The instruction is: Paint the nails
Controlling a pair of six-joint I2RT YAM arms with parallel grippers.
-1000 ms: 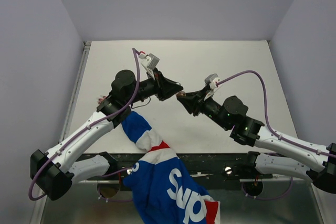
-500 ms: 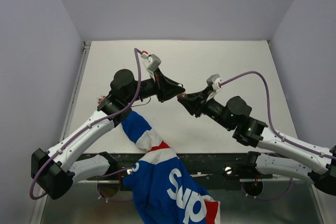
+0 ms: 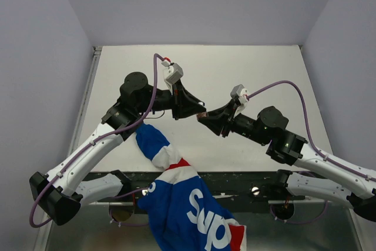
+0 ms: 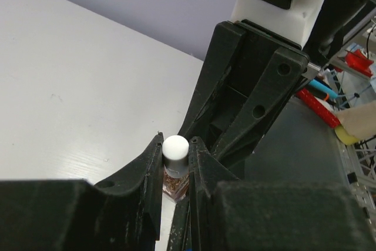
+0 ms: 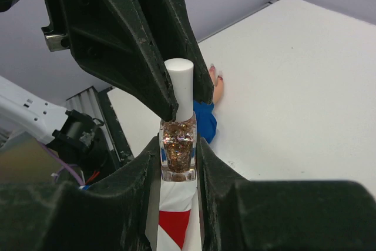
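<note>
Bottle (image 5: 178,158) moved slightly, held between left hand (image 4: 175,149), right hand (image 5: 178,150); arms (image 3: 94,145) swung outward.

Nails (image 5: 212,67): tiny, reddish-pink, only two made out in rt wrist view, at fingertips of a bare, light-skinned hand (image 5: 217,88). Hand rested on white desk (image 5: 294,86), w/ blue sleeve (image 5: 204,123) at the wrist, red & white further down. Other nails hidden; too small to judge the coat.

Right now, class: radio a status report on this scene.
Right gripper shut on polish bottle. Left gripper shut on its cap, still on. Nails beyond, hand on table.
</note>
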